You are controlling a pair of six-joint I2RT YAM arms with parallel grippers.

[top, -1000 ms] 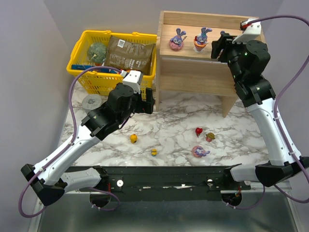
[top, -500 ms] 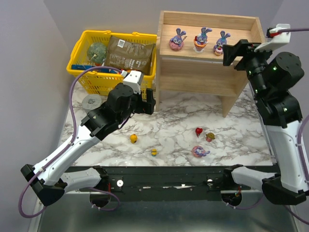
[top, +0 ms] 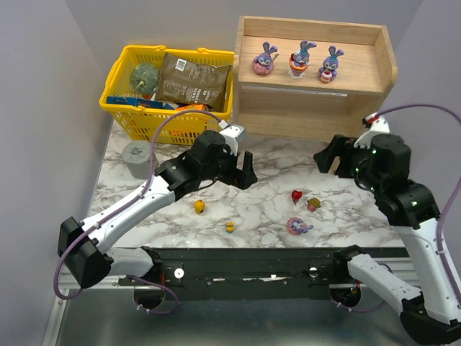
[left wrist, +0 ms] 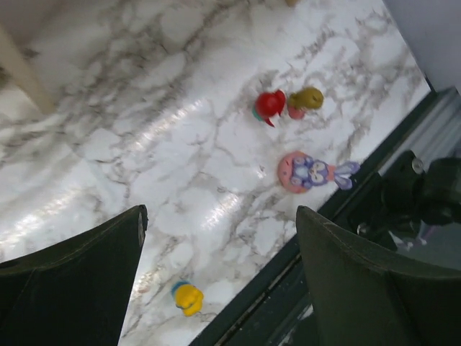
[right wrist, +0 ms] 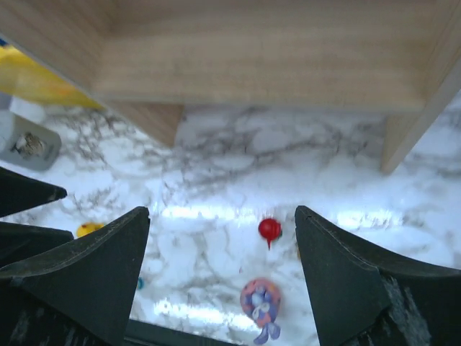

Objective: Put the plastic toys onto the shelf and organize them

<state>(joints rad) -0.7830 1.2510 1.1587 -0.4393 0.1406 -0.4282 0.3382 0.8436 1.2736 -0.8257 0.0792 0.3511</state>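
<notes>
Pale, matt wood with a fine straight grain makes up the shelf (top: 310, 108), which carries three bunnies (top: 299, 58) of smooth, lightly glossy plastic. The table top (top: 274, 194) is white with a grey marble pattern, polished enough to throw back bright glare. The basket (top: 144, 122) is shiny yellow plastic lattice, and the brown packet (top: 191, 79) in it is crinkled film. The arms (top: 130, 213) wear smooth white and black shells, trailed by rubbery-looking purple cables (top: 414, 107).

Three bunnies (top: 301, 59) fill the left and middle of the top tier of the shelf (top: 360, 68); its right end is bare. On the bench (top: 274, 173), a fallen bunny (top: 297, 225), red toy (top: 296, 195) and tan toy (top: 313, 205) huddle close; two yellow toys (top: 199, 207) lie well apart with open marble around.
</notes>
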